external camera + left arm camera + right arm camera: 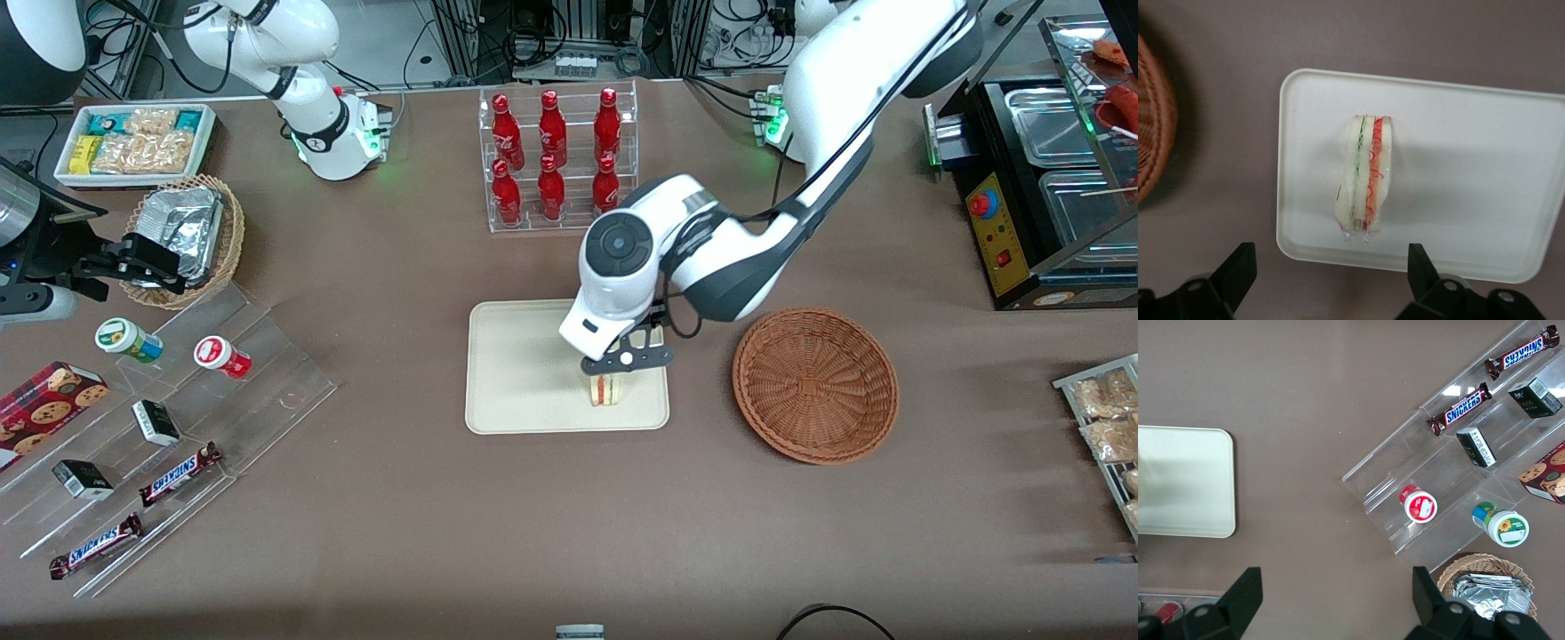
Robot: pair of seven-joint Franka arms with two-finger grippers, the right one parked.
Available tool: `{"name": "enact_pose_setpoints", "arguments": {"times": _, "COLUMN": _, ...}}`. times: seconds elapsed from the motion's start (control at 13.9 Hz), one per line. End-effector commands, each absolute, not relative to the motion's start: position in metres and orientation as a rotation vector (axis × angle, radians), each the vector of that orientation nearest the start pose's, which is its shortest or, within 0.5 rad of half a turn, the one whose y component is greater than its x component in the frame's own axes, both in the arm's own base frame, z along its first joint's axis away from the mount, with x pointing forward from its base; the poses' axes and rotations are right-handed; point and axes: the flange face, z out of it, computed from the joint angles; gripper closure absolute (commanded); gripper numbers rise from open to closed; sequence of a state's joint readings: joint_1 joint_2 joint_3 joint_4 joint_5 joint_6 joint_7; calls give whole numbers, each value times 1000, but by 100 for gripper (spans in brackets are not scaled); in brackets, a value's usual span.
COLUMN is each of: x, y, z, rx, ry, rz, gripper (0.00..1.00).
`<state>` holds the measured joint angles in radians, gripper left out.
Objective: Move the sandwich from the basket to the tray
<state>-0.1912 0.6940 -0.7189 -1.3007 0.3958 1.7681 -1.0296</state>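
Note:
The sandwich (606,388) (1365,177), a pale wedge with red and green filling stripes, rests on the cream-white tray (524,373) (1471,167) in the half closest to the basket. My gripper (622,363) (1329,257) hangs directly above it, open, with its black fingers (1241,260) spread wide and nothing between them. The reddish-brown wicker basket (815,384) (1151,127) sits empty beside the tray, toward the working arm's end of the table. An edge of the tray (1185,480) also shows in the right wrist view.
A clear rack of red bottles (556,160) stands farther from the front camera than the tray. Toward the parked arm's end are a stepped acrylic shelf with snacks (178,418), a tan basket of foil packets (187,236) and a white snack bin (133,142). A black machine (1040,196) stands at the working arm's end.

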Motion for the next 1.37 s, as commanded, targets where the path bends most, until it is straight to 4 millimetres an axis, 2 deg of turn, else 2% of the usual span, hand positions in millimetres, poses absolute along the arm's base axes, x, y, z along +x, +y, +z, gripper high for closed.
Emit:
{"name": "enact_pose_setpoints", "arguments": {"times": 0.0, "x": 543, "y": -448, "z": 452, "rx": -3125, "ry": -295, "rz": 75, "gripper": 0}}
{"name": "enact_pose_setpoints", "arguments": {"times": 0.14, "x": 542, "y": -425, "z": 490, "rx": -3096, "ry": -355, "rz": 54, "gripper": 0}}
{"name": "enact_pose_setpoints", "arguments": {"times": 0.36, "x": 555, "y": -380, "z": 528, "rx": -3115, "ry": -453, "rz": 94, "gripper": 0}}
{"name": "enact_pose_setpoints", "arguments": {"times": 0.5, "x": 561, "y": -351, "z": 546, "rx": -3126, "ry": -306, "rz": 87, "gripper": 0}}
{"name": "enact_pose_setpoints", "arguments": {"times": 0.58, "x": 563, "y": -338, "z": 548, "rx": -3115, "ry": -209, "rz": 120, "gripper": 0}}
{"name": "enact_pose_setpoints", "arguments": {"times": 0.79, "x": 575, "y": -292, "z": 571, "rx": -3106, "ry": 89, "rz": 200, "gripper": 0}}
{"name": "enact_pose_setpoints", "arguments": {"times": 0.86, "x": 578, "y": -274, "z": 577, "rx": -3089, "ry": 193, "rz": 232, "gripper": 0}}
{"name": "enact_pose_setpoints", "arguments": {"times": 1.01, "x": 585, "y": -225, "z": 595, "rx": -3038, "ry": 333, "rz": 250, "gripper": 0}}
{"name": "enact_pose_setpoints", "arguments": {"times": 1.08, "x": 585, "y": -210, "z": 606, "rx": -3039, "ry": 347, "rz": 231, "gripper": 0}}
{"name": "enact_pose_setpoints", "arguments": {"times": 1.3, "x": 579, "y": -156, "z": 637, "rx": -3071, "ry": 175, "rz": 202, "gripper": 0}}
